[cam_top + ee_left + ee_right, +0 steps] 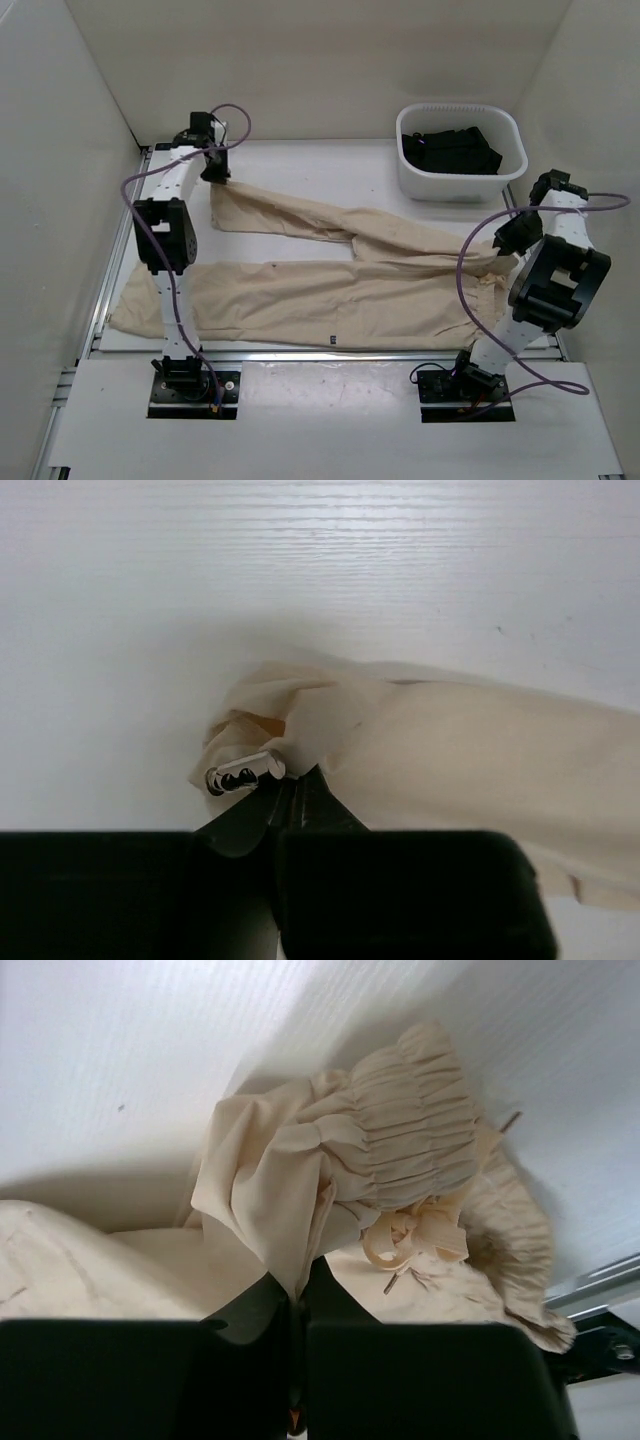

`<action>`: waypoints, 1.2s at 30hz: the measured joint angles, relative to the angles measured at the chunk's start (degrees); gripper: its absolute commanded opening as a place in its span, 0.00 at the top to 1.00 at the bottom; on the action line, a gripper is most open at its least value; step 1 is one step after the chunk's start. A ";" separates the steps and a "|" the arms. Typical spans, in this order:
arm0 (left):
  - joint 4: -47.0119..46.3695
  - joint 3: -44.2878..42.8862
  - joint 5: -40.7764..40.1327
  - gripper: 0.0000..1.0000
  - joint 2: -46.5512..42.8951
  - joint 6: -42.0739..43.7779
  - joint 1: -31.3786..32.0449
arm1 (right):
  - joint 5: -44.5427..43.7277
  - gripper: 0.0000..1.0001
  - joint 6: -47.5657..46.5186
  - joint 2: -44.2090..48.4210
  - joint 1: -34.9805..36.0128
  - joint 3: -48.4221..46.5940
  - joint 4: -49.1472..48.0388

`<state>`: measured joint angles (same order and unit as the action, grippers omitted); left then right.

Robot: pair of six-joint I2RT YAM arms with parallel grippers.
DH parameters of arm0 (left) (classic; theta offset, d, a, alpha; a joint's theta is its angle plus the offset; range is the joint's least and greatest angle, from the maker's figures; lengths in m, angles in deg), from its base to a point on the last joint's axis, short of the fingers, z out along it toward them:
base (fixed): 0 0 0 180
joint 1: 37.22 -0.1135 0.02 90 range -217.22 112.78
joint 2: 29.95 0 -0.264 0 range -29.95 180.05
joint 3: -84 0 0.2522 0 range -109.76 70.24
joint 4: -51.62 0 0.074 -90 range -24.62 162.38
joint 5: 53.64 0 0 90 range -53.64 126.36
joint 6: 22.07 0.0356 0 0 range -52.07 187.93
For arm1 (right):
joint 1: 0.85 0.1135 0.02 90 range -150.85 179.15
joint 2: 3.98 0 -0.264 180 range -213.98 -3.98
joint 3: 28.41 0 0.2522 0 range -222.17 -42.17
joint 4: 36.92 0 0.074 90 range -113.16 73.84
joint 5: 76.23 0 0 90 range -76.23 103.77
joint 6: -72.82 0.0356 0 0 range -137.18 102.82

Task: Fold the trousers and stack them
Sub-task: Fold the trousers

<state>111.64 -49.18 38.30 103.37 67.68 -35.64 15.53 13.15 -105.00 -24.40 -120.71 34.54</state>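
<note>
The beige trousers (330, 290) lie spread across the white table, one leg along the front and the other angled to the back left. My left gripper (214, 172) is shut on the hem of the far leg (300, 720), which bunches at its tips, at the back left. My right gripper (508, 240) is shut on the cloth at the gathered elastic waistband (410, 1140) at the right, lifting a fold of it; a tied drawstring (415, 1235) hangs beside it. A tiny dark tag (333, 338) shows at the front edge of the near leg.
A white bin (460, 152) holding a black garment (450, 150) stands at the back right, close behind my right arm. White walls enclose the table on the left, back and right. A metal rail (100, 300) runs along the table's left edge.
</note>
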 measured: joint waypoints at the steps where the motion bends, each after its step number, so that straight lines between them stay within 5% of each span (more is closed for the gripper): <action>1: 0.04 1.46 -0.94 0.86 -2.91 0.00 -0.24 | -0.55 1.00 -0.57 1.66 0.00 -0.35 0.37; 10: -1.73 16.94 -6.10 0.86 -32.26 -0.37 -4.85 | 0.13 0.94 -2.97 10.95 0.74 0.13 2.12; 15: -1.05 30.91 -7.82 0.86 -36.00 -0.17 -5.88 | 0.24 0.40 -4.85 9.60 0.46 4.55 1.70; 23: 4.13 49.37 -8.85 0.86 -39.17 0.02 -6.45 | -2.10 0.39 -4.20 12.37 -0.44 8.28 2.56; 29: 4.94 52.43 -9.16 0.86 -45.46 0.02 -6.45 | -0.68 0.29 2.89 23.12 -0.44 8.22 2.58; 36: 4.74 52.57 -9.60 0.86 -45.51 0.02 -7.34 | 7.02 0.22 12.20 21.97 -0.44 18.69 -2.60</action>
<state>116.38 3.39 28.70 57.86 67.70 -42.98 22.55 25.34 -83.03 -24.83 -102.02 31.93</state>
